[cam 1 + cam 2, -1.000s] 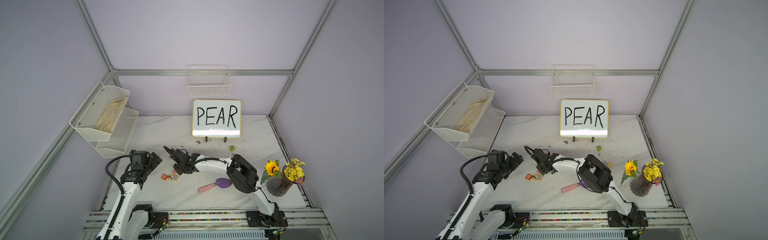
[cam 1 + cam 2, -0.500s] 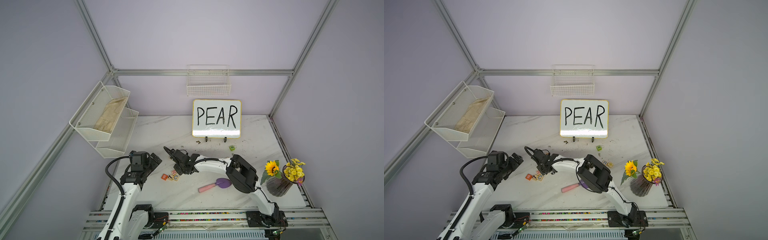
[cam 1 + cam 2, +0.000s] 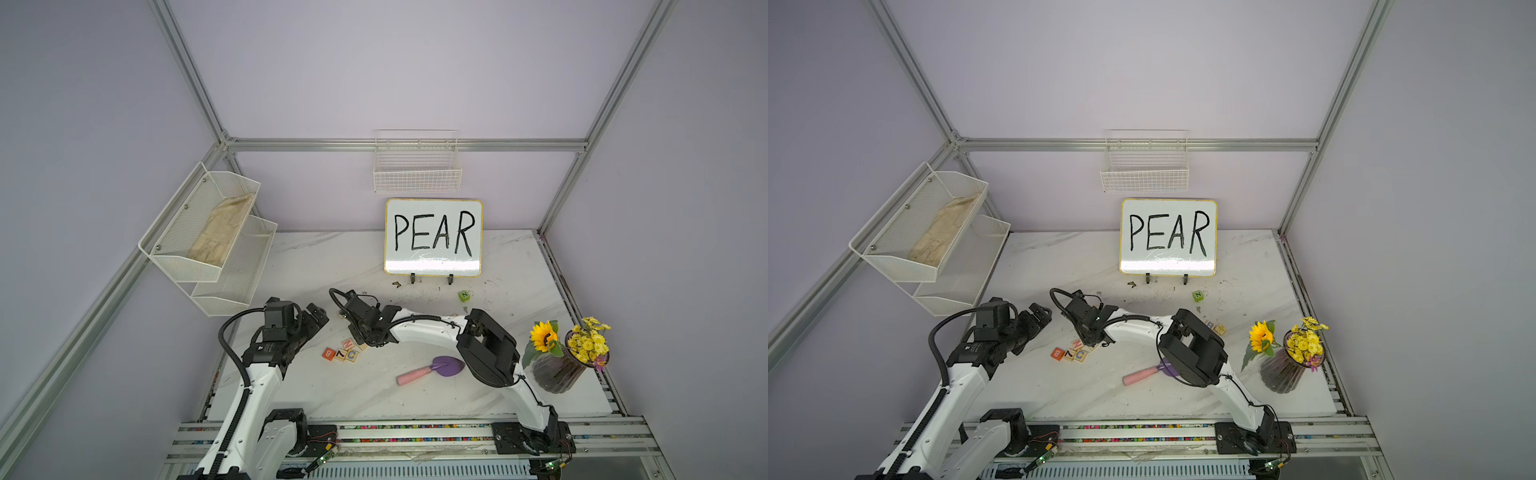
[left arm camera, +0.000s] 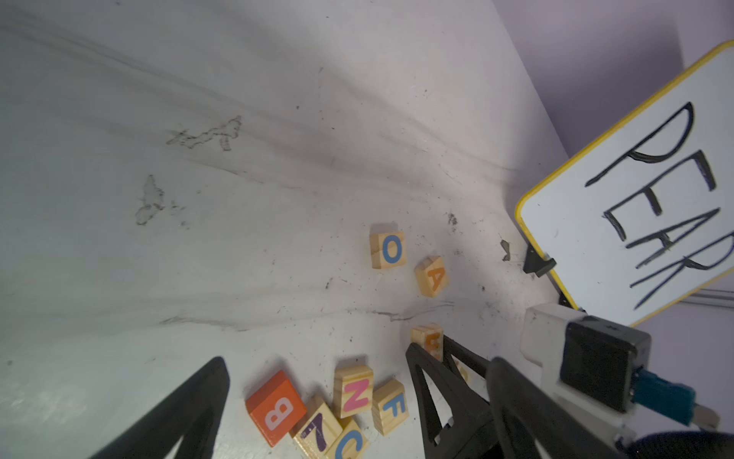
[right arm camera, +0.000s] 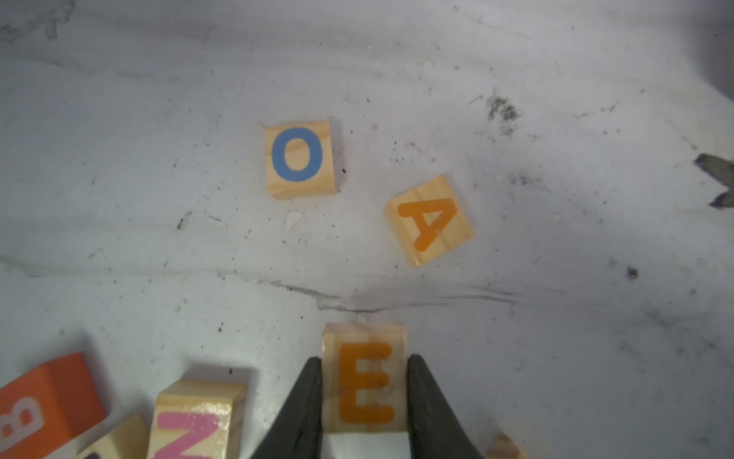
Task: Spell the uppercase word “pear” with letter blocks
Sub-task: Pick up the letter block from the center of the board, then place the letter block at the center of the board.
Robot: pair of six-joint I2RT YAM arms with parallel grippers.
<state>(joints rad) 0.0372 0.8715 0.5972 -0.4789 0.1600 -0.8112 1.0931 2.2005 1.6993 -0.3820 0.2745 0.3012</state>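
Observation:
My right gripper [image 5: 364,363] is shut on a pale-wood letter block with an orange E [image 5: 364,381], low over the table; its black fingers [image 5: 306,397] press on both sides of the block. Just beyond lie the orange A block [image 5: 431,220] and a blue O block [image 5: 300,159], both loose. In a top view the right gripper [image 3: 365,340] reaches down beside a cluster of blocks [image 3: 347,352]. My left gripper [image 4: 315,355] hangs open and holds nothing, above that cluster. The E block [image 4: 428,337] shows behind its finger.
The cluster holds an orange B cube [image 4: 276,407] and wooden N [image 4: 353,391], F [image 4: 391,405] and C blocks. A pink-handled purple trowel [image 3: 436,369] lies mid-table and a flower vase [image 3: 557,370] at the right. A whiteboard reading PEAR [image 3: 433,237] and a green N cube [image 3: 464,296] are at the back.
The right gripper's jaws have closed the last bit onto the E block. Both arms stay about where they were.

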